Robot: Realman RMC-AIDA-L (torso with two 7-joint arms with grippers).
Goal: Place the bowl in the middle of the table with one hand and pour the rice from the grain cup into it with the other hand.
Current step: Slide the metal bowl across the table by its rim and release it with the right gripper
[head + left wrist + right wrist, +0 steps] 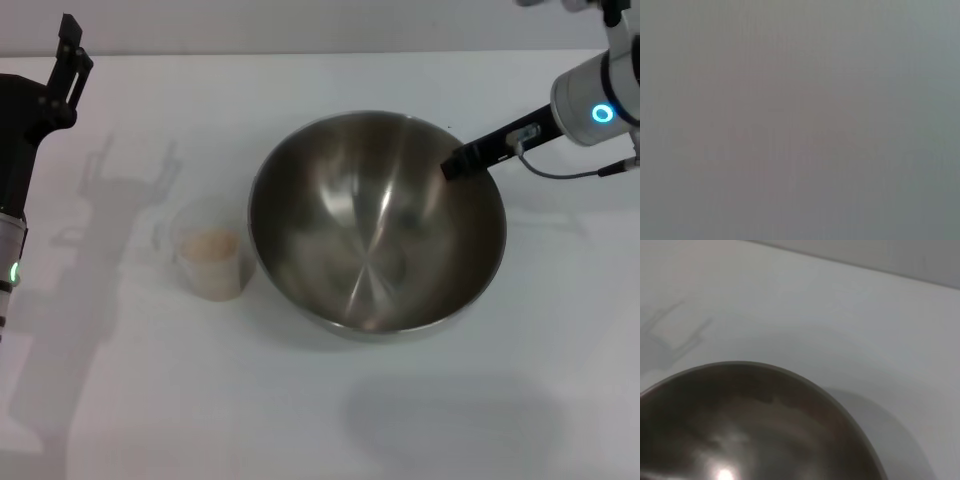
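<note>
The large steel bowl [375, 225] sits around the middle of the white table [320, 420], and nothing shows inside it. My right gripper [462, 160] reaches in from the right and is shut on the bowl's right rim. The right wrist view looks closely over the bowl's rim [790, 377]. The clear grain cup [210, 255] stands just left of the bowl, upright, with pale rice [210, 243] in it. My left gripper [72, 50] is raised at the far left, open, well away from the cup. The left wrist view shows only plain grey.
The left arm's forked shadow [125, 185] falls on the table left of the cup. The table's far edge [300, 53] runs along the top of the head view. Bare tabletop lies in front of the bowl and cup.
</note>
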